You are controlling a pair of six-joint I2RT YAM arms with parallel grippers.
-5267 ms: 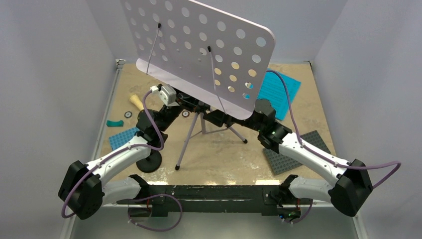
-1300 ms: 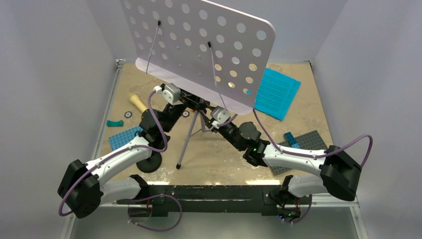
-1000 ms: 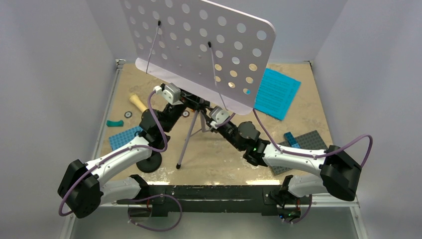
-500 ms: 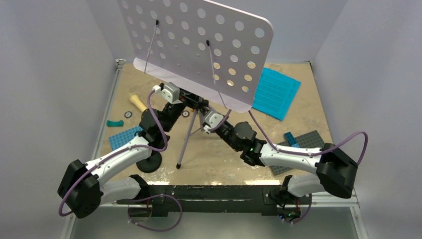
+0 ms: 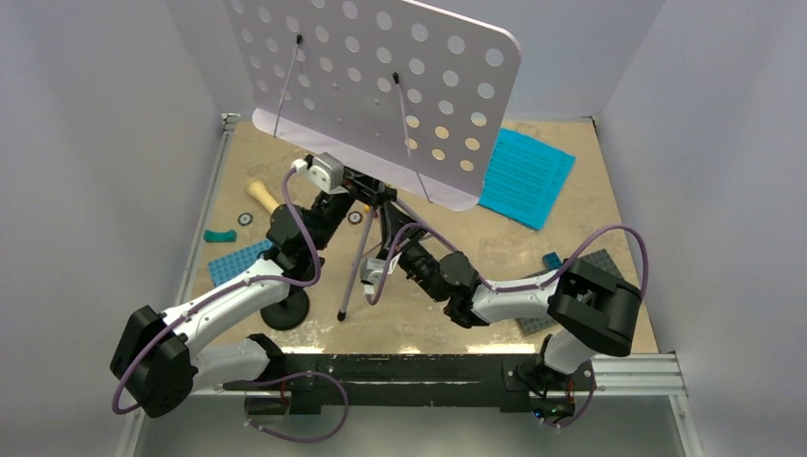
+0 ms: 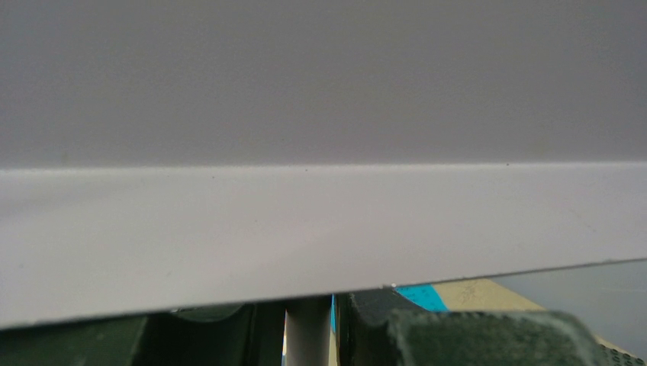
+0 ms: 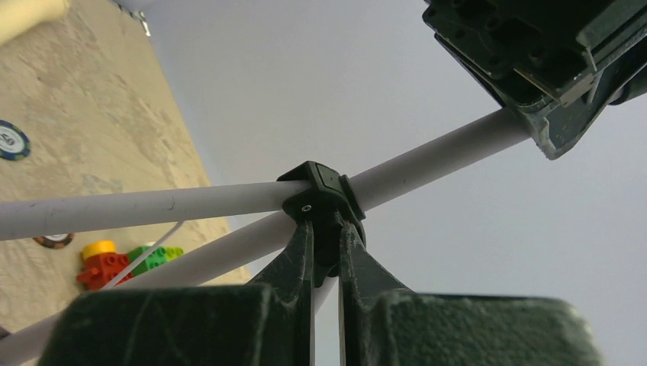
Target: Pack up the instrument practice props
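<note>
**Overhead view with 2 wrist views: stand held at 2 points.**

The music stand (image 5: 373, 95) is upright on the table (image 5: 409, 319), at upper centre of the overhead frame. Its lavender desk is perforated, tilted, and crossed by 2 thin wire page-holders. It overhangs both arms. The silver tripod legs (image 5: 350, 290) splay beneath it.

- **Left gripper (image 5: 364, 188):** clenched on the pole (image 7: 435, 156) just under the desk. The desk's pale lip fills the left wrist view.
- **Right gripper (image 7: 326, 259):** fingers pinched almost together on the underside of the black collar (image 7: 320, 187), where legs and pole meet.

**Hazards (judged):**

1. The stand looks top-heavy. If the collar is drawn along the pole and the legs fold, all support passes to the left grasp. A slip there would drop the desk toward the teal pages (image 5: 526, 176) at right.
2. The pinch on the collar is narrow and near the fingertips, so a pull off the pole's axis could pop it free.
3. The right arm's cable loops close to the near leg and could snag it.

**Other props:** the cream microphone (image 5: 262, 198) lies at left. The black mic stand (image 5: 285, 309) sits at lower left, partly under the left arm. Small bricks (image 7: 114, 259) lie beyond the legs.
</note>
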